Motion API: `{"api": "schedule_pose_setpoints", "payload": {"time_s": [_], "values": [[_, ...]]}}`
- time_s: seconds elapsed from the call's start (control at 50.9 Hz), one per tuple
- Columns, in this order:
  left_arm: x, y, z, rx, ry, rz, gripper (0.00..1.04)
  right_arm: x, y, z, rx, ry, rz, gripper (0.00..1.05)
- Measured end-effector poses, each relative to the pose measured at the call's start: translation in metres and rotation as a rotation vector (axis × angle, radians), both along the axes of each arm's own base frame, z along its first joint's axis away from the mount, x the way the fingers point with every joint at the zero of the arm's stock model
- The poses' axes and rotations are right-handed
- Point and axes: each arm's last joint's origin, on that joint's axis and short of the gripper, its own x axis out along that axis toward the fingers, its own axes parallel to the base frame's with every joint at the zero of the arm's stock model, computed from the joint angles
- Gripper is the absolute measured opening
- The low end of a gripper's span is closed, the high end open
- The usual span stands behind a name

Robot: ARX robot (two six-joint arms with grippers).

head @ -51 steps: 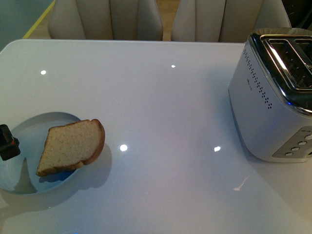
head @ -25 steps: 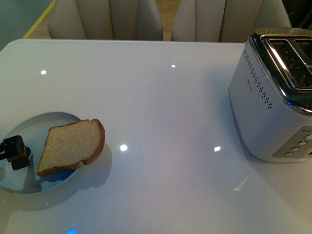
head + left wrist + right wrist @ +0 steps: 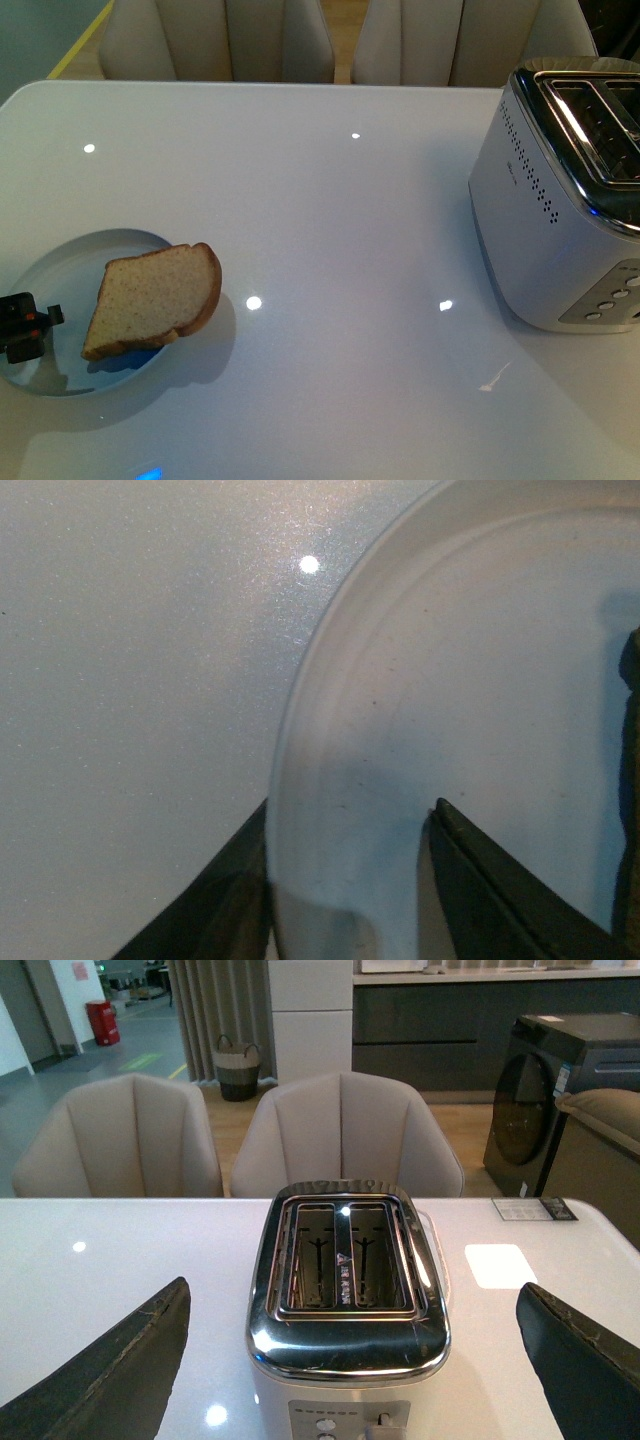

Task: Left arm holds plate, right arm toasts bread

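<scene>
The left end effector (image 3: 25, 325) is straddling the rim of the pale blue plate (image 3: 70, 275), one jaw over it and one seemingly under; whether it is clamping cannot be told. The bread (image 3: 155, 300) is lying just beyond its tips, overhanging the plate's far edge. The glossy plate is looking stiff and slippery, suiting a firm rim pinch; the bread is looking light and crushable, best taken by its crust. The right end effector (image 3: 352, 1290) is hanging wide open, facing the toaster (image 3: 345, 1290).
</scene>
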Motion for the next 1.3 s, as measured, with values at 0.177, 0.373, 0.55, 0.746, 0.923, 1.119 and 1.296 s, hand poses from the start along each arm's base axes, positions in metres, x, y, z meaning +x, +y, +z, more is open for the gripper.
{"api": "schedule_pose_setpoints", "payload": {"time_s": [0.177,0.373,0.55,0.746,0.923,1.119,1.296], "values": [[-0.004,-0.002,0.001,-0.035,0.004,0.003,0.1,0.0,0.0,0.0,0.0,0.0,0.0,0.96],[-0.006,-0.002,0.005,-0.081,-0.001,0.028,0.03,0.0,0.0,0.0,0.0,0.0,0.0,0.96],[-0.011,-0.004,0.011,-0.136,-0.006,0.064,0.03,0.0,0.0,0.0,0.0,0.0,0.0,0.96],[-0.011,-0.005,0.02,-0.17,-0.03,0.087,0.03,0.0,0.0,0.0,0.0,0.0,0.0,0.96],[-0.014,-0.007,0.027,-0.201,-0.044,0.11,0.03,0.0,0.0,0.0,0.0,0.0,0.0,0.96],[-0.019,-0.013,0.037,-0.234,-0.065,0.131,0.03,0.0,0.0,0.0,0.0,0.0,0.0,0.96],[-0.026,-0.02,0.049,-0.267,-0.084,0.154,0.03,0.0,0.0,0.0,0.0,0.0,0.0,0.96]]}}
